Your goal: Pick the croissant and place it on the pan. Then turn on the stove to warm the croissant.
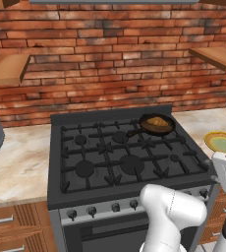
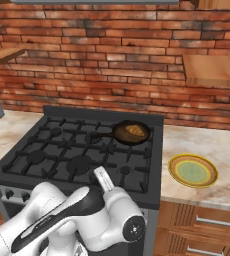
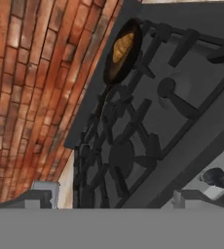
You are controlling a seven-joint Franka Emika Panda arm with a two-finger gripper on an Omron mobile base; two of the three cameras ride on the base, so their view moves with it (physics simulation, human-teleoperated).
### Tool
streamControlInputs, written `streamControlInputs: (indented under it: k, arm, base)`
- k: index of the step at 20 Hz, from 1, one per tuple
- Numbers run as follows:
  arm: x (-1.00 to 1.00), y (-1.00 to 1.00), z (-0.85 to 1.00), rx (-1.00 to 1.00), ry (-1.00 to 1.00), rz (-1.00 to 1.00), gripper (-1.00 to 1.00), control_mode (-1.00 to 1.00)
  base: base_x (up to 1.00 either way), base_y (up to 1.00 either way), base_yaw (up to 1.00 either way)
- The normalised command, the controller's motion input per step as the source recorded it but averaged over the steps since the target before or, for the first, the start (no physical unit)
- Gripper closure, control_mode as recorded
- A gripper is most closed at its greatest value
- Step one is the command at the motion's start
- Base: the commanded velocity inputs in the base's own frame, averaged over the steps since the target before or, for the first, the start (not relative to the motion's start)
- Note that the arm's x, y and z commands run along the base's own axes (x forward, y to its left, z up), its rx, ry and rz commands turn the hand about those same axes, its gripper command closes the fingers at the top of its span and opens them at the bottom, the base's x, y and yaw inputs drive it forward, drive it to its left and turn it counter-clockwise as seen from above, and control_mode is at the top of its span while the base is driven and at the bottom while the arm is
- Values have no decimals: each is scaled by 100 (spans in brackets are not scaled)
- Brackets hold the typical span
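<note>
croissant (image 1: 157, 121) one, pan (image 1: 166, 129) one, stove (image 1: 85, 147) one

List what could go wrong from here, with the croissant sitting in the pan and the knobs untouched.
1. The stove has a row of look-alike knobs; the pan sits on the back right burner, so turning the wrong knob would likely heat an empty grate.
2. The open gripper is away from the knobs; a sloppy approach could miss or brush a neighbouring one.
3. The croissant could scorch if the flame is too high.

No legible text, label, brand, number or sign on anything here
</note>
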Motion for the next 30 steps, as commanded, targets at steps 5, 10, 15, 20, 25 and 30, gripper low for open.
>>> streamControlInputs:
  k: [5, 10, 15, 20, 25, 30]
  arm:
    - [-10, 0, -27, 0, -13, 2, -100, -100]
    - [0, 0, -27, 0, -10, 0, -100, -100]
    - [0, 0, -26, 0, -9, 1, -100, -100]
    - [-4, -4, -26, 0, -9, 2, -100, -100]
    - [-6, -4, -27, 0, -10, 2, -100, -100]
    - [-8, -3, -28, 0, -13, 2, -100, -100]
  base:
    - [0, 0, 0]
    - [0, 0, 0]
    - [0, 0, 0]
    - [0, 0, 0]
    - [0, 0, 0]
    - [0, 0, 0]
